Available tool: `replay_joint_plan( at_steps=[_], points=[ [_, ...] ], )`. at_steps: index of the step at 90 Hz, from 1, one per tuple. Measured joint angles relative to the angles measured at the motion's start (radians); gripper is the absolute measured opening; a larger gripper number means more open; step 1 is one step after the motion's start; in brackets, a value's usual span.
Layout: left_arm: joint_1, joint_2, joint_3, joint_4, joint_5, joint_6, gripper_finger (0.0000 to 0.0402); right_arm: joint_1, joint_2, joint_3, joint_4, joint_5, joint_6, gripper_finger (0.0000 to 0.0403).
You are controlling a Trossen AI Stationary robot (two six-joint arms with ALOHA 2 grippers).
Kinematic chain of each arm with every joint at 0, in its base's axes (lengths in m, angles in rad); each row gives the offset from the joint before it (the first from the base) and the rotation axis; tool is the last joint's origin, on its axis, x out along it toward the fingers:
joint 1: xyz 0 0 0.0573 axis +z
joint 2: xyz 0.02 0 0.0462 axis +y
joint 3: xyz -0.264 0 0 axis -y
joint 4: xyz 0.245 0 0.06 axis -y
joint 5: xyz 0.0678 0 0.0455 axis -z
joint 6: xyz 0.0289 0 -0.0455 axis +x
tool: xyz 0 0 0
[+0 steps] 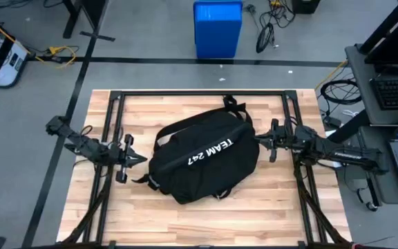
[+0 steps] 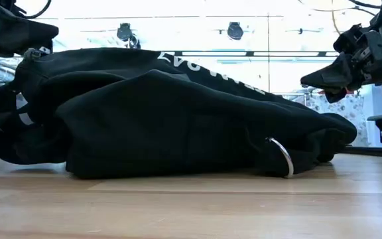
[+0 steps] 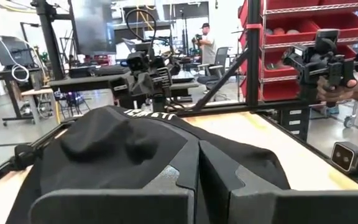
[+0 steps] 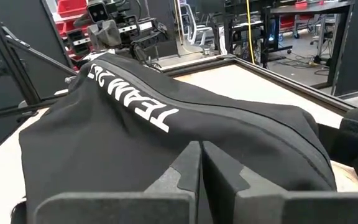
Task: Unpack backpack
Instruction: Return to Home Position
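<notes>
While the backpack (image 1: 202,162) lies at the middle of the bench (image 1: 268,214), the left end effector (image 1: 141,160) and right end effector (image 1: 258,137) hover just beside it, fingers pressed together.

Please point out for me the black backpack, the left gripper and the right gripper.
backpack (image 1: 206,173), high view, on the middle of its black fabric.
left gripper (image 1: 142,160), high view, at its shut fingertips, left of the backpack.
right gripper (image 1: 260,137), high view, at its shut fingertips, right of the backpack.
</notes>
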Motion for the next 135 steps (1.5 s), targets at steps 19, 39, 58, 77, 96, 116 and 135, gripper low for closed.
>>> replay_joint_plan(
  at_steps=[19,39,58,77,96,116,135],
  points=[
    [0.185,0.0,0.0,-0.023,0.201,-0.056,0.0,0.0,0.0,0.0,-0.001,0.0,-0.013,0.0],
    [0.411,0.0,0.0,-0.059,0.418,-0.116,0.0,-0.002,0.0,0.0,-0.002,0.001,-0.019,0.0],
    [0.519,0.007,0.0,-0.06,0.47,-0.12,0.0,0.006,0.0,0.0,-0.001,-0.013,-0.059,0.0],
    [0.525,0.057,0.0,-0.055,0.488,-0.163,0.0,0.019,0.0,0.0,0.013,-0.086,-0.075,0.0],
    [0.503,0.115,0.0,-0.051,0.506,-0.18,0.0,0.019,-0.021,0.0,0.039,-0.134,-0.076,0.0],
    [0.484,0.108,0.0,-0.046,0.507,-0.178,0.0,0.019,-0.064,0.0,0.041,-0.134,-0.075,0.0],
    [0.484,0.075,0.0,-0.05,0.459,-0.14,0.0,0.018,-0.077,0.0,0.021,-0.131,-0.079,0.0]
  ],
)
